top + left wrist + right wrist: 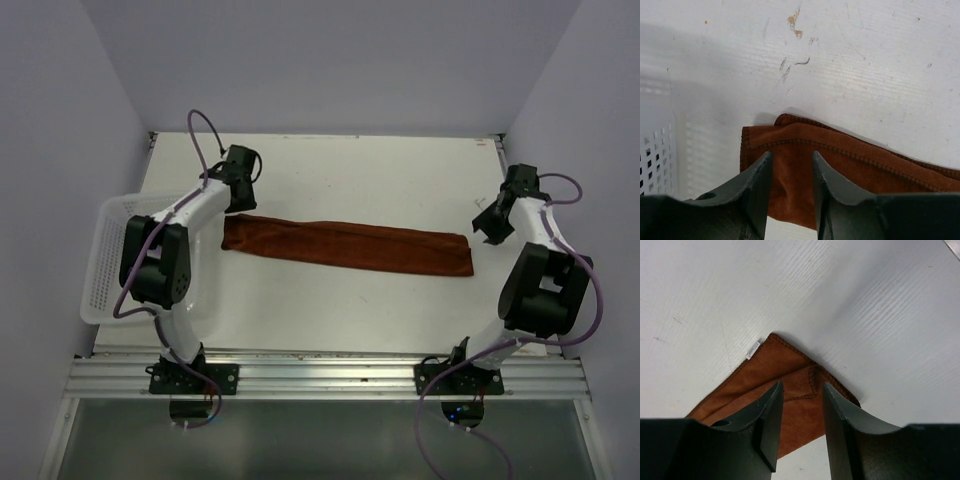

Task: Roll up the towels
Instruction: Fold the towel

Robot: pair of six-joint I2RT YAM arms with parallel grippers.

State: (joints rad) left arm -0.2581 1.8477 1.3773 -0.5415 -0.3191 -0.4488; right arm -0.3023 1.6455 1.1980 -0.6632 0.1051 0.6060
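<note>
Rust towel (348, 246) flat strip; left pincer (791, 156), right pincer (802, 386) (parted) over ends.

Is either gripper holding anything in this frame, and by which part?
Nothing is held. The left gripper and the right gripper are open, one at each end of the orange towel.
</note>
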